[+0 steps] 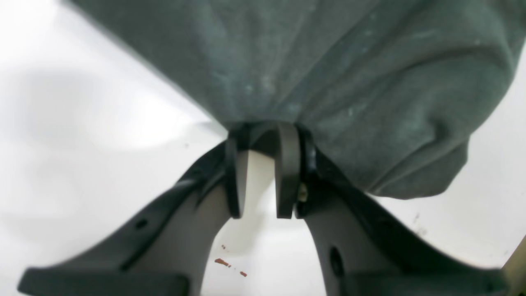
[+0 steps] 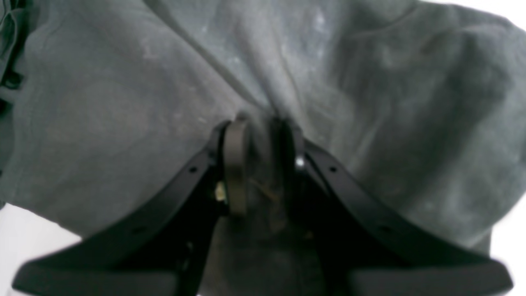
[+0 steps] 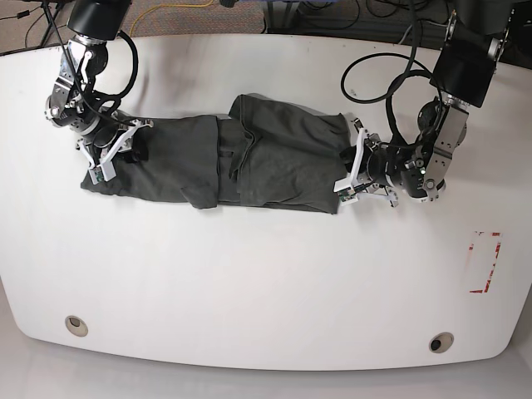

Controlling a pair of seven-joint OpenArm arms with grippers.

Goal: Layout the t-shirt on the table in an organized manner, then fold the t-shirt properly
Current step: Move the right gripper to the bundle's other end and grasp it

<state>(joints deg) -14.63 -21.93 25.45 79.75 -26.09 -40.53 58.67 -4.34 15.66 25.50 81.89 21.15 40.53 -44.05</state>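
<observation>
The dark grey t-shirt [image 3: 274, 162] lies in a long wrinkled band across the back half of the white table [image 3: 249, 283], folded over itself near the middle. On the right in the base view, my left gripper [image 3: 345, 169] is shut on the shirt's end. Its wrist view shows the fingertips of the left gripper [image 1: 263, 129] pinching the edge of the t-shirt [image 1: 328, 61] just above the table [image 1: 82, 123]. On the left in the base view, my right gripper [image 3: 108, 158] holds the other end. In its wrist view the right gripper [image 2: 261, 123] is shut on a fold of the t-shirt [image 2: 123, 102].
A red-and-white sticker [image 3: 485, 262] sits near the table's right edge. Two round grommet holes [image 3: 76, 325] [image 3: 440, 342] lie near the front edge. Black cables [image 3: 391, 75] loop over the table behind the left arm. Small red marks [image 1: 222, 262] dot the table under the left gripper.
</observation>
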